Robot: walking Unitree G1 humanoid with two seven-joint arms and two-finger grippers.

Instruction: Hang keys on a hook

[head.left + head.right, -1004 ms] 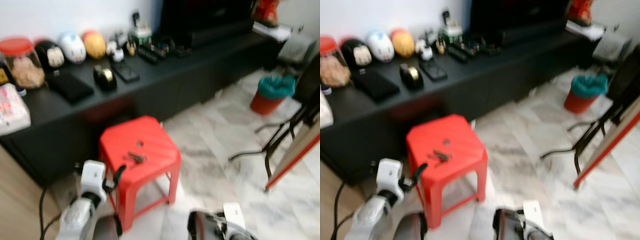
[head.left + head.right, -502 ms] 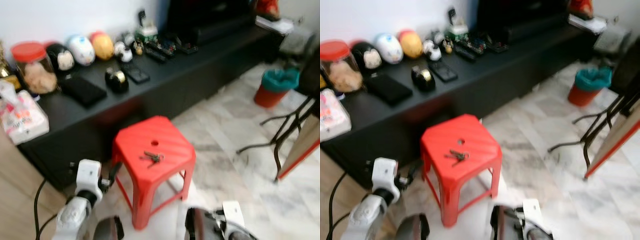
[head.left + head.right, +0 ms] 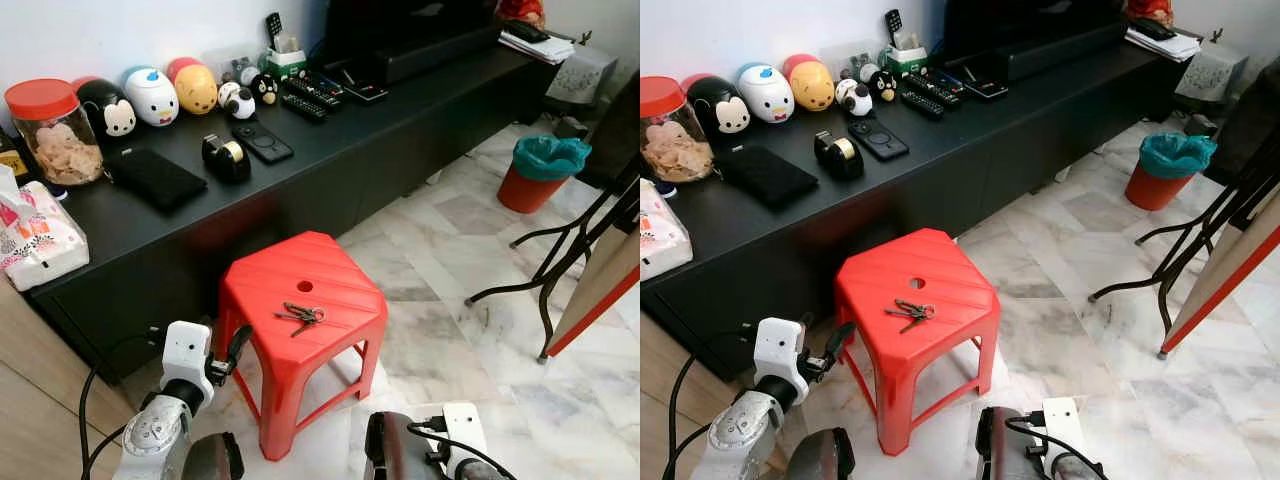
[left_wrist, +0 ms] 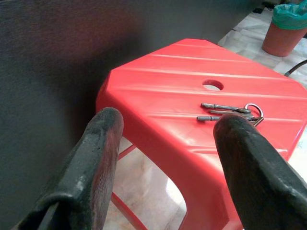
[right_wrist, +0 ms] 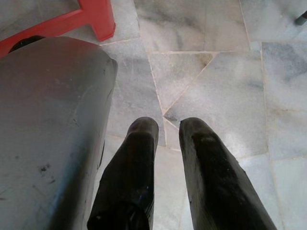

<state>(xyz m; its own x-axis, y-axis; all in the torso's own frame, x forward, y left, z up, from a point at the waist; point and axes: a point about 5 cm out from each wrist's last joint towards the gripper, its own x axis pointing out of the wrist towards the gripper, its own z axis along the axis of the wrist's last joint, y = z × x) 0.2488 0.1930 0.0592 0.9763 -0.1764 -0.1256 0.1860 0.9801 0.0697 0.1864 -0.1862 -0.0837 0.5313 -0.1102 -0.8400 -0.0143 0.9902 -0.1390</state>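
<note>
Nothing on the stool (image 3: 262,300) shifted as the robot's view steadied and sharpened. Left gripper (image 4: 165,125) hovered beside the stool's left edge, fingers spread apart. Keys (image 3: 302,317) lay on the seat, just below its hole. Right gripper (image 5: 169,132), fingers narrowly parted, hung over the floor (image 3: 450,330) right of the stool.

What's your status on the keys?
Left end effector open, low beside red stool. Right end effector idle over floor, fingers slightly apart. Keys on stool top, ungrasped. Nothing between.
</note>
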